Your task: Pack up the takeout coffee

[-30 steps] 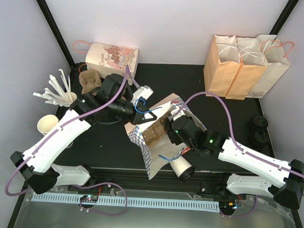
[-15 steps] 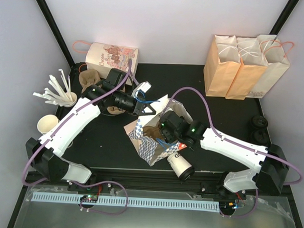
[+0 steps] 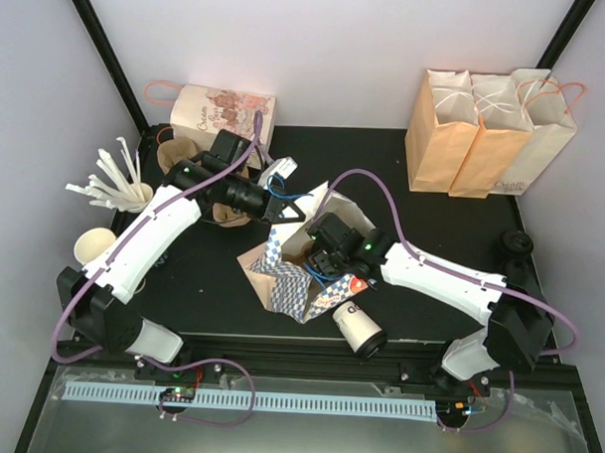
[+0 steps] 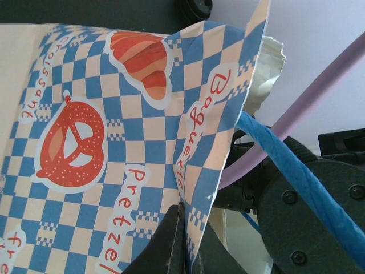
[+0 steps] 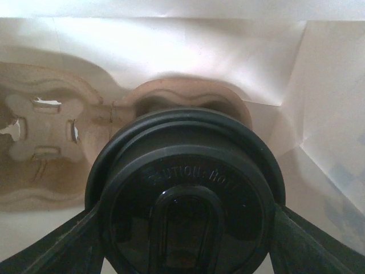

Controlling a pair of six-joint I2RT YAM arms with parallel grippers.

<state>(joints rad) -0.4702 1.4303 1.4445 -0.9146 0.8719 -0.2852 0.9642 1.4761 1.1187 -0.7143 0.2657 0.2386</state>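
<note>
**Lidded cup going into the checkered bag**

The right gripper (image 5: pixel 185 228) is holding a lidded coffee cup (image 5: pixel 185 200) in its jaws inside the blue-checkered paper bag (image 3: pixel 286 276), above the pulp carrier (image 5: pixel 45 142). The left gripper (image 4: pixel 174 240) is pinching the bag's edge, jaws closed on it. Another lidded cup (image 3: pixel 361 328) is lying on the table (image 3: pixel 211 273) beside the bag.

The crumpled paper bag (image 4: pixel 114 148) pinched by its edge in the left claw (image 4: pixel 177 240) is checked blue and cream, with red pretzel and croissant pictures and red lettering — a bright blue twisted handle (image 4: pixel 285 160) runs just right of that claw. Between the right claw's dark fingers (image 5: pixel 63 251) sits a round black plastic lid (image 5: pixel 185 205) with raised lettering; beyond it lie a pale brown pulp cup carrier (image 5: pixel 51 142) and the bag's plain cream inside.
</note>
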